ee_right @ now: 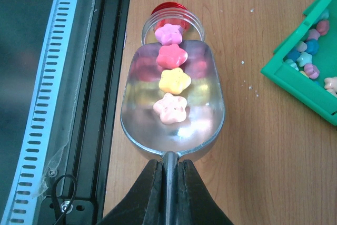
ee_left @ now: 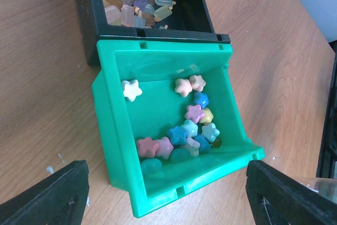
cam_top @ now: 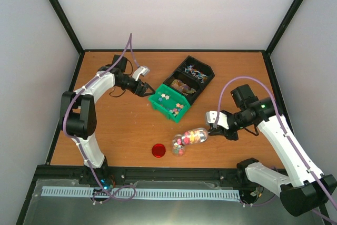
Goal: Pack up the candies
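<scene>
the right pincer (ee_right: 168, 164), pressed together on the handle of a metal scoop (ee_right: 139, 114), has the clear jar (ee_right: 149, 25) dead ahead at 12 o'clock. four candies (ee_right: 174, 80) lie along the scoop's 6-to-12 axis, the front one at the jar's mouth. the left pincer (cam_top: 146, 89) hangs spread over the green bin (ee_left: 113, 130), well apart from the jar.
</scene>
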`<state>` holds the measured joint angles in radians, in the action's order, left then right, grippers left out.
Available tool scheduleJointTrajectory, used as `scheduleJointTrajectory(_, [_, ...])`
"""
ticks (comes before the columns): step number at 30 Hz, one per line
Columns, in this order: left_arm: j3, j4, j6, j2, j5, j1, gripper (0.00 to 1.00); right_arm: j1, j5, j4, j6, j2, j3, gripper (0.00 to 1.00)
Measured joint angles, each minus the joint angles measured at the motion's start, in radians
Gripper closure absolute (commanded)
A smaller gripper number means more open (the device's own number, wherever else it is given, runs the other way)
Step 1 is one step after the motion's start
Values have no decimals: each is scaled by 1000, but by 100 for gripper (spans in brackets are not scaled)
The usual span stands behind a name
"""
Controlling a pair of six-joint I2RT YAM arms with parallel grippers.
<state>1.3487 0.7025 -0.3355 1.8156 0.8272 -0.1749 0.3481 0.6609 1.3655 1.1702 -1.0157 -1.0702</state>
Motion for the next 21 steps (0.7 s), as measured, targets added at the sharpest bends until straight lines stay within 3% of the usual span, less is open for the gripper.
scheduleJointTrajectory(21, [-19,0,0,0,0,0,17,61,-35,-12,-42,-15,-5,97])
